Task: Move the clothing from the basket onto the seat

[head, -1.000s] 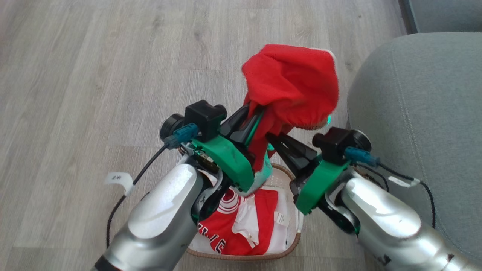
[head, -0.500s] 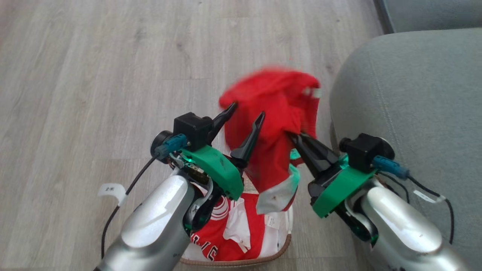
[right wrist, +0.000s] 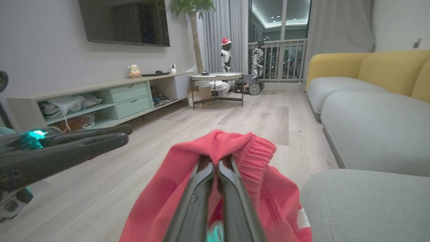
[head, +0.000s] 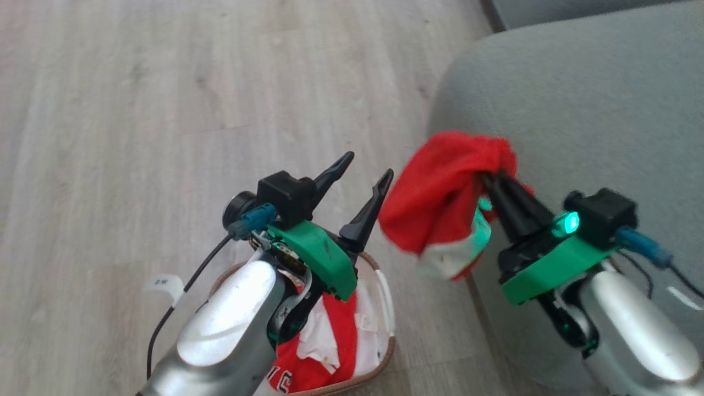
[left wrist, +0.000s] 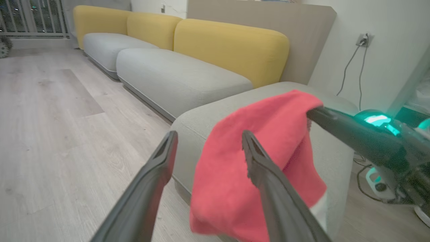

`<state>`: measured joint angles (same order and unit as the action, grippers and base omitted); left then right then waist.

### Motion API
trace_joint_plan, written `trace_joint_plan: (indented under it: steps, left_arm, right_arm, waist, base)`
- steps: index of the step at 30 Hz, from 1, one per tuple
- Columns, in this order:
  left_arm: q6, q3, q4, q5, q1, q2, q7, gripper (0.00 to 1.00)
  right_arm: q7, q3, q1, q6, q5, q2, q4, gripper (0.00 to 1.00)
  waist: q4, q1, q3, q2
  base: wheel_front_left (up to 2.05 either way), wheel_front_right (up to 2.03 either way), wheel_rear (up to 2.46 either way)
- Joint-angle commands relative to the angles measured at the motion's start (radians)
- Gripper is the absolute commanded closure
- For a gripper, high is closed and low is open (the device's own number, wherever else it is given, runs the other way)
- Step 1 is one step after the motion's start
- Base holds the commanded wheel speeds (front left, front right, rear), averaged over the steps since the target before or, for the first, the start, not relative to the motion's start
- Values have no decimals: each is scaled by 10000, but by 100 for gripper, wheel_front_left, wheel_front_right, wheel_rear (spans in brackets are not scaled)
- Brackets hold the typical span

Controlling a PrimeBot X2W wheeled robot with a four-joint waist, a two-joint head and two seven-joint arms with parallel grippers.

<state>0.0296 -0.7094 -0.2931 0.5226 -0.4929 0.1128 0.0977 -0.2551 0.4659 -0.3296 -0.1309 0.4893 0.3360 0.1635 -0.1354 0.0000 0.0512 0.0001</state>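
Red garment point(head: 440, 192) hangs from the right pincer point(head: 488, 177) by the seat point(head: 577, 110).
Centre right of the head view, the right pincer is clamped on a bunched fold of the cloth, which droops to its left, in front of the seat's rounded corner. The left pincer point(head: 369, 166) stands wide apart and empty, just left of the cloth. At bottom centre the basket point(head: 388, 352) holds a second garment point(head: 338, 330).
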Motion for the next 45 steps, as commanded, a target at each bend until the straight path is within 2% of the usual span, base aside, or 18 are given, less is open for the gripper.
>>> trace_joint_plan:
  steps: [1,15,24,34,45]
  left_arm:
    - [89,234,360,-94,-370,159,137,0]
    - [126,56,80,-287,-521,260,586,0]
    - [137,-120,-299,-441,-752,155,820,0]
    - [200,-309,-715,-469,-1065,-74,1026,0]
    - [178,-585,-711,-620,-1607,-204,837,0]
  right_arm:
    - [-67,-197,4,2,-69,120,-495,100]
    - [-67,-1618,734,2,-306,28,-1367,100]
    - [-67,-2110,1000,2,-355,38,-1816,100]
    - [-67,-2686,909,2,-349,138,-2079,100]
    - [-67,-3333,-1064,2,8,1102,-1118,100]
  waist:
    - [-443,0,31,-1]
    - [-2580,0,245,-1]
    - [-3343,0,463,-1]
    - [-3536,0,752,-1]
    - [-3016,0,1718,-1]
  base:
    - [0,0,0]
    - [0,0,0]
    - [0,0,0]
    - [0,0,0]
    - [0,0,0]
